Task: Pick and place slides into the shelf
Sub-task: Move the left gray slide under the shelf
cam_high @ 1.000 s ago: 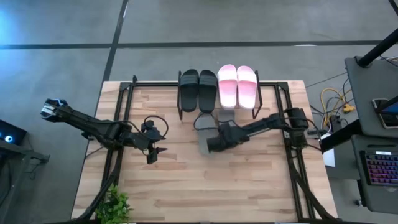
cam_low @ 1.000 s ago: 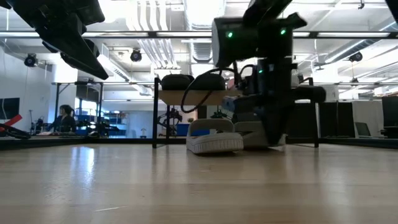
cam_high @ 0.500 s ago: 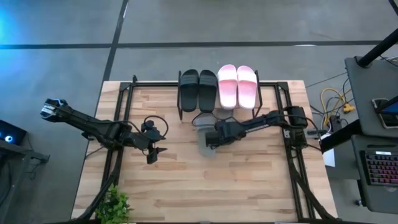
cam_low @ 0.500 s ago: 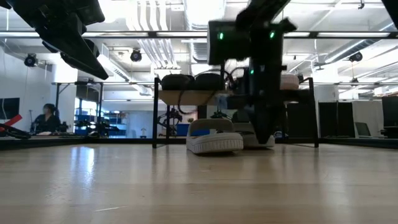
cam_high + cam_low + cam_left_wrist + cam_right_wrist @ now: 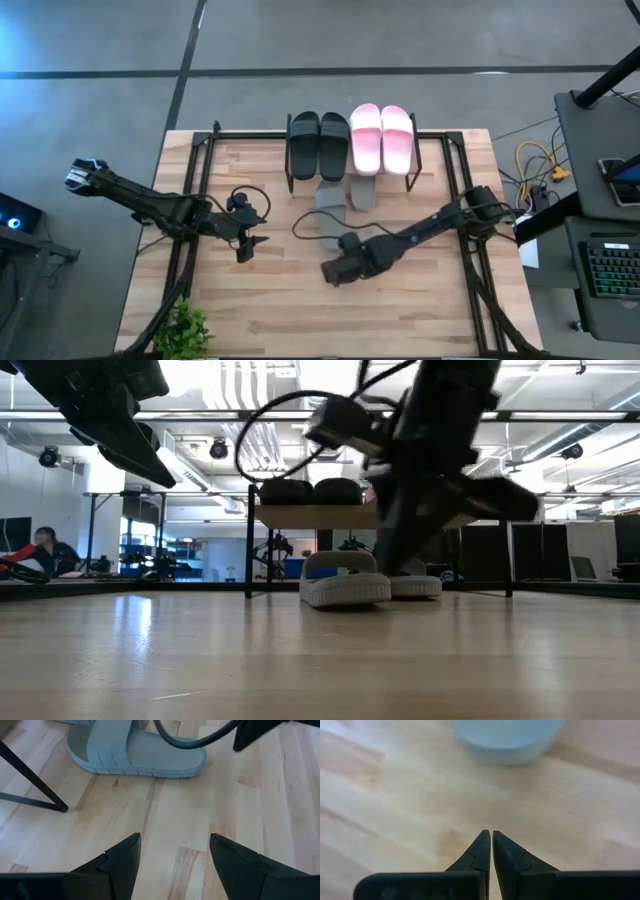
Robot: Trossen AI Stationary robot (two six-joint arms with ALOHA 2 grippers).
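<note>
The shelf [image 5: 352, 168] stands at the table's far middle, with two black slides [image 5: 319, 142] and two pale pink slides [image 5: 381, 137] resting flat on its top board. Two grey slides [image 5: 330, 200] [image 5: 363, 190] lie soles down on the table at the shelf's near side, their far ends under it; both also show in the low view [image 5: 345, 586] [image 5: 415, 586]. My right gripper [image 5: 326, 272] is shut and holds nothing, hanging over bare wood nearer than the left grey slide [image 5: 505, 735]. My left gripper [image 5: 243, 252] waits open at the left, facing that slide [image 5: 135, 750].
A small green plant [image 5: 183, 330] stands at the near left corner. Dark frame rails [image 5: 190, 200] [image 5: 470, 270] run along the table's left and right sides. A shelf leg [image 5: 30, 780] shows in front of my left gripper. Bare wood lies between both grippers and the near edge.
My right gripper, shut throughout, has drawn back from the grey slides toward the table's near edge and tipped steeper downward. Both grey slides lie where they were. My left arm has kept still.
</note>
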